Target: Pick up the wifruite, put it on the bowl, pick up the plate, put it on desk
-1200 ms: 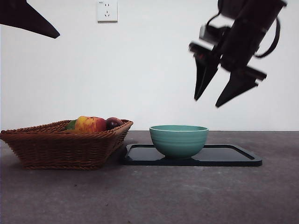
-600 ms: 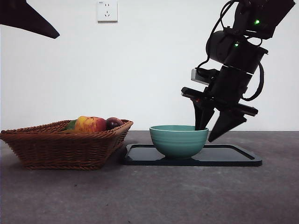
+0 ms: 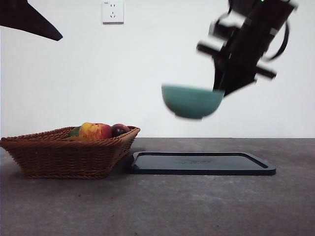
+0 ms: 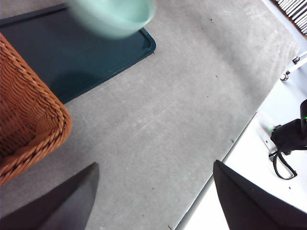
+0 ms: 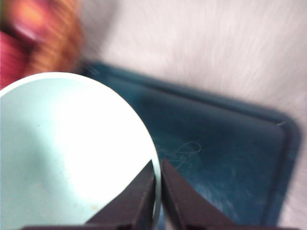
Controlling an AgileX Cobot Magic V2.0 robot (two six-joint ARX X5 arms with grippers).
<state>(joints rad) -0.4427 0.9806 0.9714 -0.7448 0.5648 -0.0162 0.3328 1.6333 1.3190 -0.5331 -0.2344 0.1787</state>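
My right gripper (image 3: 220,90) is shut on the right rim of the teal-green bowl (image 3: 191,102) and holds it in the air, well above the black tray (image 3: 202,164). In the right wrist view the jaws (image 5: 157,189) pinch the rim of the bowl (image 5: 62,153), one inside and one outside, and its inside looks empty. The bowl also shows blurred in the left wrist view (image 4: 112,17). The wifruite is hidden. My left gripper (image 4: 154,165) is open and empty, high over the desk (image 3: 197,206), a black tip in the front view (image 3: 29,19).
A wicker basket (image 3: 64,155) stands left of the tray, touching its corner. It holds a red-and-yellow apple (image 3: 94,131), a dark purple fruit (image 3: 119,129) and something green. A wall socket (image 3: 112,11) is on the white wall.
My right gripper came down to the bowl's right rim, shut on it and lifted the bowl off the tray. The left arm has not moved.
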